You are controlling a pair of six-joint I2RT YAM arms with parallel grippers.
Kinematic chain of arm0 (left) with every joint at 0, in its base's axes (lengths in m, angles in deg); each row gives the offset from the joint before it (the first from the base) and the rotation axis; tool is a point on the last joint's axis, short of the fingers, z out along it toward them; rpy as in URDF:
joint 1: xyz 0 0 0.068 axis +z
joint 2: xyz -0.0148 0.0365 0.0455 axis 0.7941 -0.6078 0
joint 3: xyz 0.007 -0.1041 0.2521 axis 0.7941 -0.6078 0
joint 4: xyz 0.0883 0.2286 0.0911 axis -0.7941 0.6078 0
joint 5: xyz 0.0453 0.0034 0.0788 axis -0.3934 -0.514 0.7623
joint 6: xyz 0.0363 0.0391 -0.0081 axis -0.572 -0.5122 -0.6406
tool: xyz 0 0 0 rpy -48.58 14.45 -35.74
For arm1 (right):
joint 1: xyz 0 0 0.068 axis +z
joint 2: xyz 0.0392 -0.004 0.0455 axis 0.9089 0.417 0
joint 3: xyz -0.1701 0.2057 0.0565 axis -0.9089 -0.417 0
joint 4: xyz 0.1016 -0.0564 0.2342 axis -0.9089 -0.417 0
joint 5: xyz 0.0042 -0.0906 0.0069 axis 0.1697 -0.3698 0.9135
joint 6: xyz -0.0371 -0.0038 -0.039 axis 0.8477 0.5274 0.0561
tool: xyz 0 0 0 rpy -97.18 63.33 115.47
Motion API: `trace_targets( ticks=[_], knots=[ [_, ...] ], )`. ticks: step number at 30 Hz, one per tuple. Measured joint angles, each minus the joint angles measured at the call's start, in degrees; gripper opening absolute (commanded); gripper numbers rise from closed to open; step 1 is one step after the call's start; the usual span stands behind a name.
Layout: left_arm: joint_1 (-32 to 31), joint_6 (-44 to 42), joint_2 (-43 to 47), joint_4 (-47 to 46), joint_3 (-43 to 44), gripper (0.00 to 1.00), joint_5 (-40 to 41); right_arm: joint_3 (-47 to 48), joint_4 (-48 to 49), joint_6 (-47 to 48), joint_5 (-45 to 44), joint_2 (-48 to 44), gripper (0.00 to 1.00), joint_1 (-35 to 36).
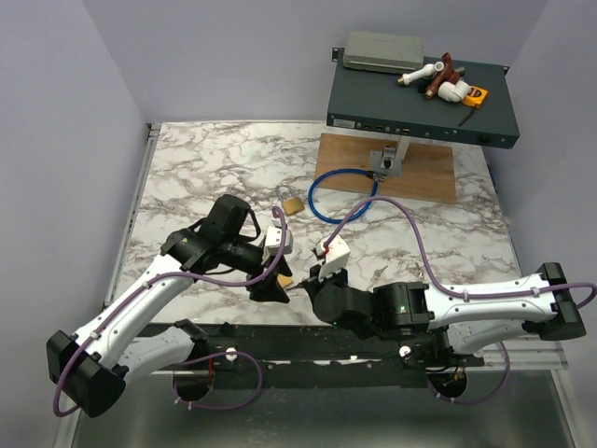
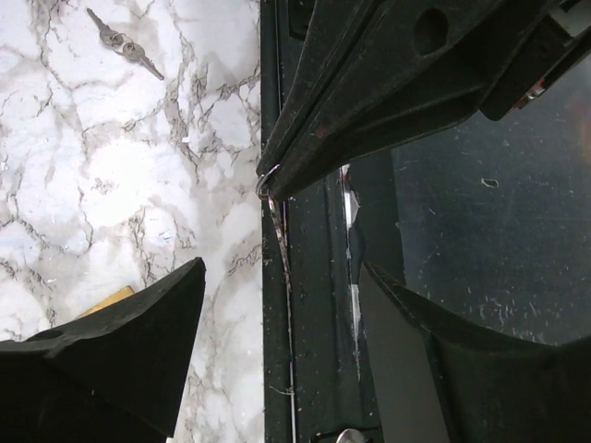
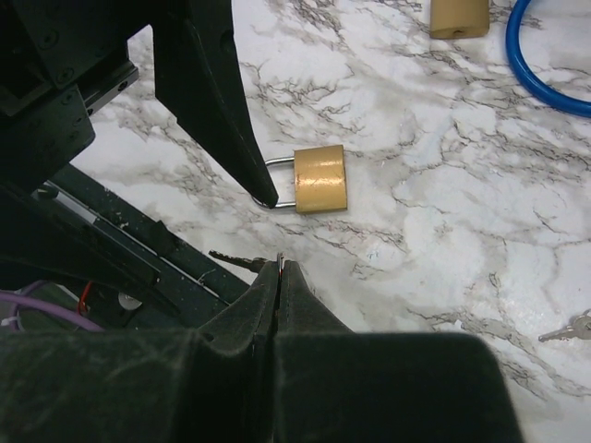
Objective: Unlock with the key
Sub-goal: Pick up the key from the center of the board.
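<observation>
The right claw (image 3: 279, 277) is squeezing shut on the tiny key (image 3: 238, 261) at the near edge of the counter (image 3: 443, 212). The left claw (image 2: 282, 268) is hanging wide open, one finger well above the loop of the gold lock (image 3: 320, 178).

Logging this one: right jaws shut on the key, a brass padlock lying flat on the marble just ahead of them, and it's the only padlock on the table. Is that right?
Not quite: there are two padlocks. The right wrist view shows the near padlock lying flat on the marble and a second padlock farther off, near the blue cable. The rest holds: the right gripper has its jaws shut on the key.
</observation>
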Motion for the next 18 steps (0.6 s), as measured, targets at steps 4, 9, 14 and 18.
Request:
trace_targets(
  ticks=[4, 9, 14, 18],
  knots=[
    [-0.72, 0.33, -0.37, -0.28, 0.0, 0.56, 0.85, 0.02, 1.29, 0.68, -0.2, 0.0, 0.01, 0.0],
    [-1.14, 0.31, -0.55, -0.44, 0.0, 0.36, 2.47, 0.02, 2.95, 1.25, -0.22, 0.0, 0.01, 0.0],
    [-1.14, -0.15, -0.55, -0.39, 0.0, 0.0, 3.69, 0.02, 3.93, 1.88, -0.24, 0.0, 0.01, 0.0],
    [-1.2, -1.42, -0.55, 0.09, 0.02, 0.0, 4.26, 0.02, 4.44, 2.14, -0.26, 0.0, 0.01, -0.02]
  ],
)
